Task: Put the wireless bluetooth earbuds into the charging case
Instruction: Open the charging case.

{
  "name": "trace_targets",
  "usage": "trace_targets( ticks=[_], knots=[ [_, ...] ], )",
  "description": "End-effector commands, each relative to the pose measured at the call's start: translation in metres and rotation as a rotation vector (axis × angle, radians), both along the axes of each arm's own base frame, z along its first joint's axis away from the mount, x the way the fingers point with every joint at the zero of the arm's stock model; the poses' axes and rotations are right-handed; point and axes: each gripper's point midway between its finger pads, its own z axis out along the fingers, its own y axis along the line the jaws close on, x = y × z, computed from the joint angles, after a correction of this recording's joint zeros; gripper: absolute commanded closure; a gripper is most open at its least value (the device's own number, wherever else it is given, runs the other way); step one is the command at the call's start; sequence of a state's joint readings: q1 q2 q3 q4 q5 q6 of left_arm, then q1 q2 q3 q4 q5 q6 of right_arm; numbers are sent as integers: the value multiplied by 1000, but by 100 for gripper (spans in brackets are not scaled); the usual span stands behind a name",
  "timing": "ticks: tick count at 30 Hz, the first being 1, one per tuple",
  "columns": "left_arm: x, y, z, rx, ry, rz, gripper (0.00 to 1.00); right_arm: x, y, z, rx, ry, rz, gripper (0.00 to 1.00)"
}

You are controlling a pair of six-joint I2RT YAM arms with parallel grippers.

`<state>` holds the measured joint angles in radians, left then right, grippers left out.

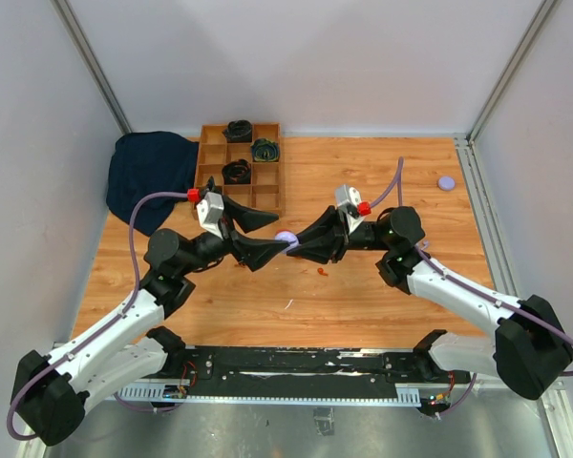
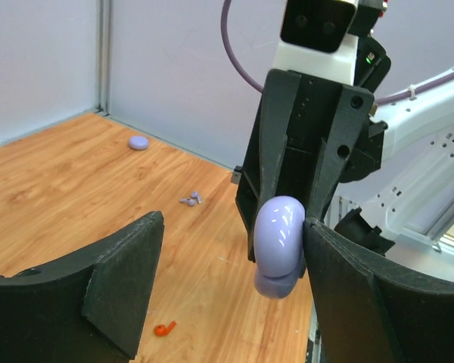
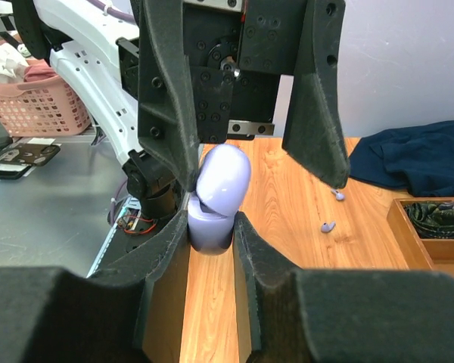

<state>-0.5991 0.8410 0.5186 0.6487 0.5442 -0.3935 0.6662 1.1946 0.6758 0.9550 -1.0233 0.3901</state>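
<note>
The lilac charging case (image 3: 216, 200) hangs above the table between the two arms, its lid tilted ajar. My right gripper (image 3: 212, 234) is shut on the case's base. My left gripper (image 2: 234, 295) is open, with one finger (image 2: 363, 287) resting against the lid (image 2: 280, 234) and the other well clear. In the top view both grippers meet at the case (image 1: 286, 237) over the table's middle. An orange earbud (image 2: 164, 329) lies on the wood below, also seen from above (image 1: 323, 271). Two lilac earbuds (image 3: 328, 226) lie farther off on the table (image 2: 191, 200).
A wooden compartment tray (image 1: 213, 153) with dark coiled items stands at the back left, beside a dark blue cloth (image 1: 148, 176). A lilac disc (image 1: 446, 183) lies at the back right. A pink basket (image 3: 45, 106) sits beyond the table edge.
</note>
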Motion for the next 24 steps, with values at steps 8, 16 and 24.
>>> trace_targets(
  ticks=[8,16,24],
  knots=[
    [13,7,20,-28,26,90,21,-7,-4,12,15,-71,15,88],
    [10,13,26,-43,31,109,17,8,-5,-3,-14,-54,-70,88],
    [59,51,-19,49,221,461,13,26,-14,-41,-87,-53,-204,88]
  ],
)
